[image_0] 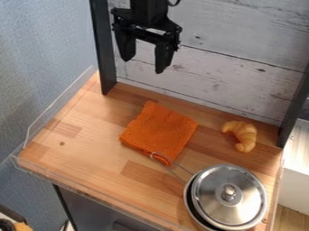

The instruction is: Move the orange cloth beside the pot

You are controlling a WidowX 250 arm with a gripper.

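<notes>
While the end effector (143, 65) hangs higher than the orange cloth (160, 131), pointing down, fingers spread, the arm (147, 8) is cut off above; a lid (211, 198) hides the pot's (189, 204) inside.

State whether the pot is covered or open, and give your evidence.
Covered: the lid lies over the pot, with its knob facing up.
</notes>
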